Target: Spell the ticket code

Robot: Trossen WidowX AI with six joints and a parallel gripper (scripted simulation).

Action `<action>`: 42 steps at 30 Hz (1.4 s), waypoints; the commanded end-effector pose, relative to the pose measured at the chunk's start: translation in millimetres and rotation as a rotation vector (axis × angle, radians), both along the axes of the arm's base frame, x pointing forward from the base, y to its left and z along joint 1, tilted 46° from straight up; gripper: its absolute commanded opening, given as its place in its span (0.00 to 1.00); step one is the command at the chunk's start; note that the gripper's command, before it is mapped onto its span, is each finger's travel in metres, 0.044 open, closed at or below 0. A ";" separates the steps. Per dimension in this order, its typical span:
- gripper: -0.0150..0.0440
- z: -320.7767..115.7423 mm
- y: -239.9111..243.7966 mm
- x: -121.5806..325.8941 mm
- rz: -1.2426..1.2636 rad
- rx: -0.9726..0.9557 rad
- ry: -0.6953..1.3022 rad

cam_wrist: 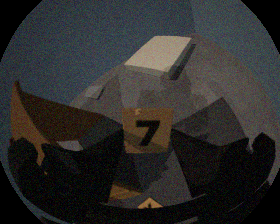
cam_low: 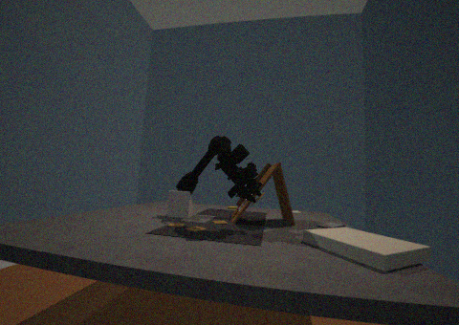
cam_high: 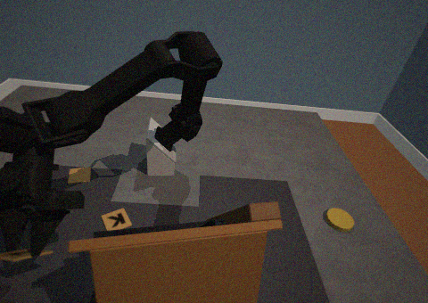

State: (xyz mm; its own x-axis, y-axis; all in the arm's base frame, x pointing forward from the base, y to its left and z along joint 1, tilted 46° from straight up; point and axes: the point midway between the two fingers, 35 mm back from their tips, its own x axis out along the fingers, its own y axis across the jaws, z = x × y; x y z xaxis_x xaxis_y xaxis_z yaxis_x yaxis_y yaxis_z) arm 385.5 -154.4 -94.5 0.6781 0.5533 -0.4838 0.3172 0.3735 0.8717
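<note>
My gripper (cam_high: 21,255) (cam_wrist: 147,132) is shut on the tile marked 7 (cam_wrist: 147,142), which is held off the counter between the fingertips. In the exterior view the gripper is close to the sloping front of the wooden board (cam_high: 176,267) (cam_low: 282,196); contact cannot be told. The board's front faces away from the top camera, so the rail's contents are hidden. The tile marked K (cam_high: 116,219) lies on the dark mat near the board. Another tile (cam_high: 79,175) lies farther back, its letter unreadable. The ticket's code is not readable in any view.
A white block (cam_high: 160,164) (cam_low: 180,205) stands by the arm's base. A large pale box (cam_low: 366,243) (cam_wrist: 158,52) lies on the counter to the right of the board in the exterior view. A yellow disc (cam_high: 341,219) lies on the counter, to the right in the top view.
</note>
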 end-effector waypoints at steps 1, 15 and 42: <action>0.25 6.2 0.0 -0.5 0.039 -0.058 -0.087; 0.25 33.9 -6.8 1.5 0.183 -0.344 -0.447; 0.25 39.4 -5.5 1.2 0.198 -0.377 -0.484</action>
State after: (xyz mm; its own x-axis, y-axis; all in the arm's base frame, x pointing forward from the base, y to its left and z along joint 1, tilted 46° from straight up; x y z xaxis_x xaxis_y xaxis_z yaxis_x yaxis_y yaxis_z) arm 387.9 -162.0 -56.1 0.7718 0.5395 -0.3365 -0.1843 0.6963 0.6937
